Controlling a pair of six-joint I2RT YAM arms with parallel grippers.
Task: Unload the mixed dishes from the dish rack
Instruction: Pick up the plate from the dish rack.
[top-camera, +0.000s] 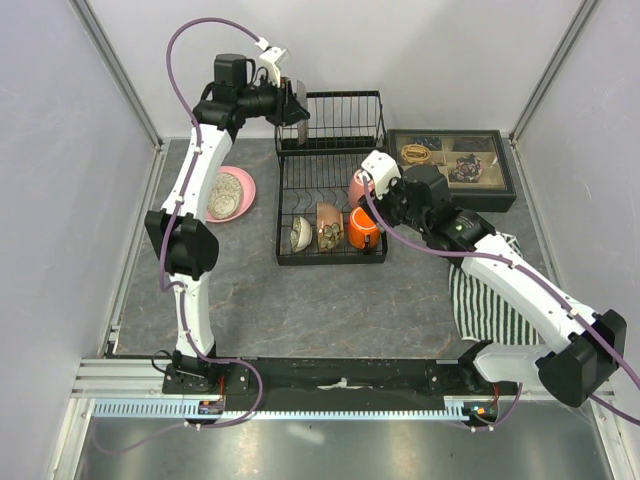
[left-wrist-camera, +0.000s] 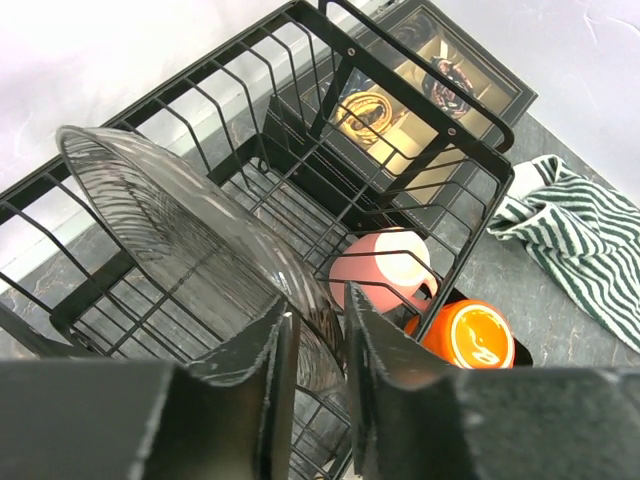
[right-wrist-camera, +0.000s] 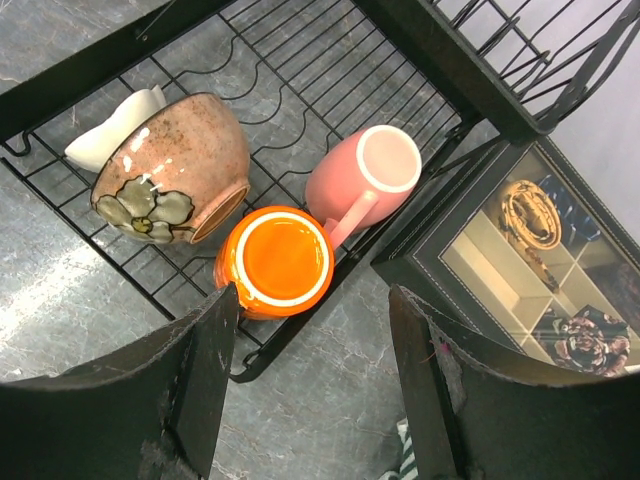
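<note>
1. Two tools are in view. The left tool (left-wrist-camera: 318, 310) is at the upright back section of the dish rack (left-wrist-camera: 338, 90). Its fingers sit narrowly either side of the near rim of a translucent ridged plate (left-wrist-camera: 190, 230), which stands on edge in the slots. Whether the pads actually press the rim cannot be told.
2. The right tool (right-wrist-camera: 312, 300) is empty, its fingers wide apart, above the rack's lower basket. The orange mug (right-wrist-camera: 280, 255) lies directly beneath its gap, with the pink mug (right-wrist-camera: 365, 175) just beyond. The brown bowl (right-wrist-camera: 175, 165) and small pale bowl (right-wrist-camera: 110, 135) lie off toward the finger at the left of the wrist view.
3. A pink plate (top-camera: 245, 200) with a speckled plate (top-camera: 228, 190) on it rests on the worktop (top-camera: 330, 310). It is outside the rack and well apart from the left tool.
4. Step in hand, as judged: secure the ridged plate and draw it from its slot.
   - Seat both pads squarely on the rim, well past the edge, before any lift.
   - The glassy surface will likely be slippery.
5. Lift in the plate's own plane, straight out of the wires and without twist, so the rim does not catch a wire and drag the rack.
6. Hazard: both mugs lie below and beyond the left tool, so a slipped plate could strike them. The right tool is best kept clear until the plate is out.
</note>
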